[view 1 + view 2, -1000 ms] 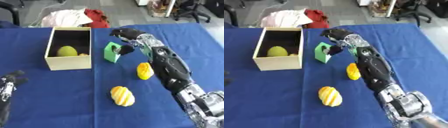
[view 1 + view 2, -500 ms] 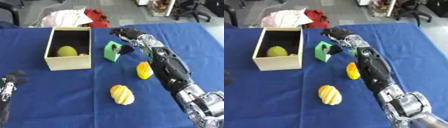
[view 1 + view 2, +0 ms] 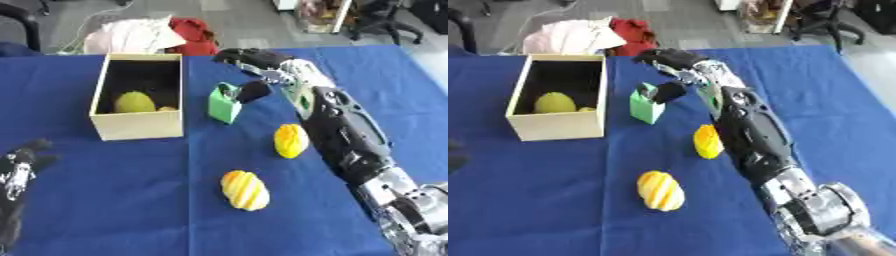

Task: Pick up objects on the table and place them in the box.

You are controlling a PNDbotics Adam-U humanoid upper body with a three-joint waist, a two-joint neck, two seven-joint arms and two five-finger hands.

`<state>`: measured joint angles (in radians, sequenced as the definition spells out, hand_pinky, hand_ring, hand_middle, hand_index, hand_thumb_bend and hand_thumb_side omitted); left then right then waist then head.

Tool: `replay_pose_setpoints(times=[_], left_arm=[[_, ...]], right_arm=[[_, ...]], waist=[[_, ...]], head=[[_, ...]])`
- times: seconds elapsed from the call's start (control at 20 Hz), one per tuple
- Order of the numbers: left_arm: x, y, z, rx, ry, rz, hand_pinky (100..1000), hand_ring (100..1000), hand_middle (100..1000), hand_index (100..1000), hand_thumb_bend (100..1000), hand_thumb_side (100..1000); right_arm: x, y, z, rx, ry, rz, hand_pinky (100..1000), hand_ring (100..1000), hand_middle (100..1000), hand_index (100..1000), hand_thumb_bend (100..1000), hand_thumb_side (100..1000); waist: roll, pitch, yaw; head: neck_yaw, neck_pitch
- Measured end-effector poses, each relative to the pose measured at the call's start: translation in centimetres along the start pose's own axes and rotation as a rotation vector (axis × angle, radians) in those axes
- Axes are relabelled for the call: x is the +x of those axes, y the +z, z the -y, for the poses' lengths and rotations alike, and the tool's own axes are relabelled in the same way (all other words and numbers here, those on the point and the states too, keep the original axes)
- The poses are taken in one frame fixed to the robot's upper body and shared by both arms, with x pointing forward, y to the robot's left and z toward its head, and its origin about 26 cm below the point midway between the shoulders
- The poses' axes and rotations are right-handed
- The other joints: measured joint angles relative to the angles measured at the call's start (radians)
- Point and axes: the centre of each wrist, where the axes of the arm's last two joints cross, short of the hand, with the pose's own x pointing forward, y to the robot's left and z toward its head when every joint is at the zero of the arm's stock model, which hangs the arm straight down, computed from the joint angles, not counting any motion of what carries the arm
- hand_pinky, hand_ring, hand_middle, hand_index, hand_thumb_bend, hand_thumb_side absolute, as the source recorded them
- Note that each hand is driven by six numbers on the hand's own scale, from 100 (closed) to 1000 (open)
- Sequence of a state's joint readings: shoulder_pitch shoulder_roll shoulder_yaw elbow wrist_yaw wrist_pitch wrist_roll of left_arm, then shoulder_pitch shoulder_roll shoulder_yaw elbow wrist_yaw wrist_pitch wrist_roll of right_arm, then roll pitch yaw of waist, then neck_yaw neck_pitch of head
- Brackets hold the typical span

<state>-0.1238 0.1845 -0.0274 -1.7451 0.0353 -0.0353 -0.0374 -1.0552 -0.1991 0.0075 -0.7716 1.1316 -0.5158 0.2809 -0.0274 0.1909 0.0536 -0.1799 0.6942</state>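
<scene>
Firstly, at the near left corner the left hand point(image 3: 19, 165) hovers idle over the blue table point(image 3: 105, 200), and I cannot tell how its fingers are set. To the right and farther away stands the open box point(image 3: 138, 127); a yellow-green fruit point(image 3: 133, 102) already lies inside it, with a smaller yellow piece beside that fruit.

Just right of the box, a green block point(image 3: 223, 105) stands on the cloth. The right hand point(image 3: 671, 62) has reached over it from the right. Its thumb comes down at the block's right upper edge and the fingers spread past the far side, rather wide, so they are not closed around the block. It looks like the step of grasping the block.

Nearer and to the right lies a yellow-orange fruit point(image 3: 290, 140), just beside the forearm. A striped yellow fruit point(image 3: 244, 190) lies nearest, well apart from the box.

For the next move, the hand probably must close on the block, lift it, and carry it left above the box.
</scene>
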Motion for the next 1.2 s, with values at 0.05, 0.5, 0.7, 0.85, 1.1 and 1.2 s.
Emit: replay_pose_setpoints(times=[0.05, 0.5, 0.7, 0.85, 1.1, 1.2], left_arm=[[0.0, 0.0, 0.0, 0.0, 0.0, 0.0, 903, 725, 751, 800, 100, 710], [0.0, 0.0, 0.0, -0.001, 0.0, 0.0, 904, 726, 753, 800, 100, 714], [0.0, 0.0, 0.0, -0.002, 0.0, 0.0, 904, 728, 754, 800, 100, 716], [0.0, 0.0, 0.0, -0.003, 0.0, 0.0, 905, 728, 754, 800, 100, 717], [0.0, 0.0, 0.0, -0.005, 0.0, 0.0, 905, 729, 754, 800, 100, 718], [0.0, 0.0, 0.0, -0.005, 0.0, 0.0, 905, 729, 754, 800, 100, 718]], right_arm=[[0.1, 0.0, 0.1, 0.007, 0.001, 0.006, 931, 959, 985, 1000, 100, 710], [0.5, -0.3, -0.1, 0.107, 0.105, -0.012, 992, 1000, 1000, 1000, 100, 688], [0.6, -0.5, -1.2, 0.131, 0.177, -0.08, 1000, 1000, 1000, 1000, 100, 696], [0.7, -0.7, -1.9, 0.14, 0.205, -0.115, 997, 1000, 1000, 1000, 100, 717], [0.9, -0.9, -3.0, 0.162, 0.22, -0.146, 980, 1000, 1000, 1000, 100, 770], [0.9, -1.0, -3.4, 0.171, 0.219, -0.154, 960, 1000, 1000, 1000, 100, 787]], waist=[[0.0, 0.0, 0.0], [0.0, 0.0, 0.002], [0.0, 0.0, 0.004], [0.0, 0.0, 0.007], [0.0, 0.0, 0.009], [0.0, 0.0, 0.009]], head=[[-0.001, 0.0], [-0.009, 0.0], [-0.016, -0.001], [-0.018, -0.001], [-0.022, -0.001], [-0.024, -0.001]])
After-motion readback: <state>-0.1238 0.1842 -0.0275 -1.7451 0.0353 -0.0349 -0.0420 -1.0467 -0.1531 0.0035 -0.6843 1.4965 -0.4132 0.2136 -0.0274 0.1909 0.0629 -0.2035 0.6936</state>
